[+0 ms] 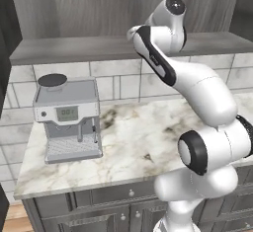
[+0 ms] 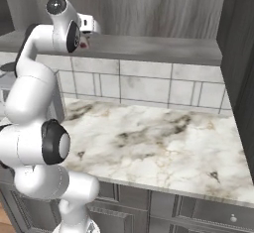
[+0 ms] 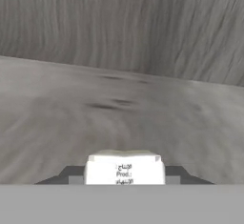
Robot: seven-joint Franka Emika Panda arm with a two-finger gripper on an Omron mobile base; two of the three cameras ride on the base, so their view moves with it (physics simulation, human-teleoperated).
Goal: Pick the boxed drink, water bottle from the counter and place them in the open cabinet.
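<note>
The boxed drink [image 3: 125, 170], a small white carton with fine print on its top face, sits between my gripper's [image 3: 125, 177] dark fingers [image 3: 71, 175]. The gripper is shut on it. My arm is stretched up to the open cabinet [image 2: 158, 46]; in the right base view the gripper [image 2: 88, 32] hovers just over the left part of the grey shelf board, with a speck of the carton's red [image 2: 85, 43] below it. Ahead lie the shelf board [image 3: 119, 104] and the wood-grain back wall. The water bottle is out of view. The marble counter [image 1: 138, 137] lies below.
A grey coffee machine [image 1: 69, 120] stands on the counter's left part. Dark grey drawers with knobs [image 1: 131, 192] run under the counter. A tall dark cabinet side [image 2: 243, 78] borders the right end. White tiles [image 2: 149, 86] line the wall under the shelf.
</note>
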